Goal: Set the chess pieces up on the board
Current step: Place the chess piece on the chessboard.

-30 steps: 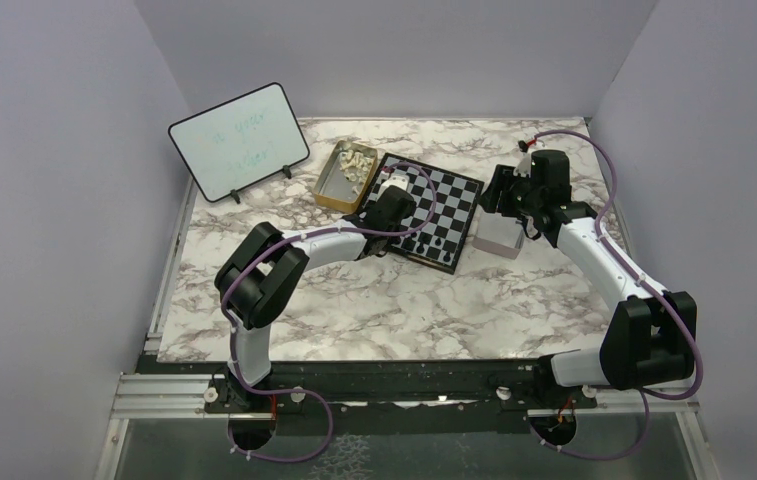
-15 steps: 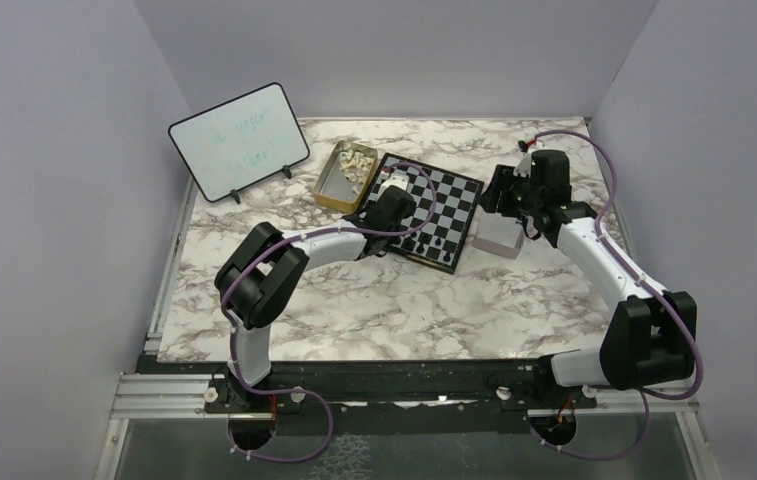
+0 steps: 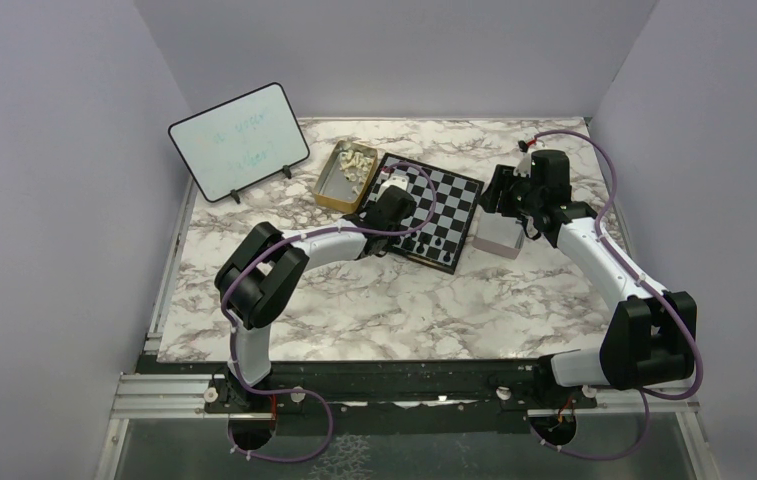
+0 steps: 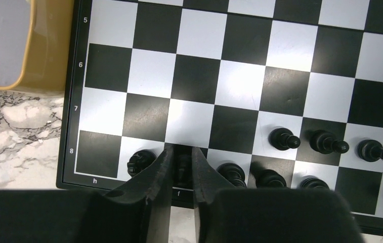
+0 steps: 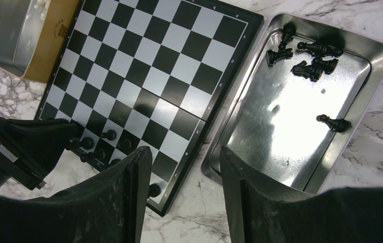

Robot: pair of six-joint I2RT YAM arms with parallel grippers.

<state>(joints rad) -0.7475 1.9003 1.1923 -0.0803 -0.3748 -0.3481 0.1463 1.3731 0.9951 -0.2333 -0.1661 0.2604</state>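
The board (image 3: pixel 441 200) lies at the back middle of the table. Several black chess pieces (image 4: pixel 284 138) stand in its two near rows. My left gripper (image 4: pixel 181 154) is low over the board's near edge, shut on a black chess piece (image 4: pixel 182 164) that stands on the f-file square of the last row. Another black piece (image 4: pixel 141 161) stands just left of the fingers. My right gripper (image 5: pixel 184 154) hangs open and empty above the gap between the board (image 5: pixel 149 66) and a silver tray (image 5: pixel 290 152). Loose black pieces (image 5: pixel 310 68) lie in that tray.
A gold tin (image 3: pixel 339 180) with cream-white pieces (image 3: pixel 357 160) touches the board's left side. A white dry-erase board (image 3: pixel 239 140) stands propped at the back left. The silver tray (image 3: pixel 499 238) sits right of the board. Purple walls close in three sides.
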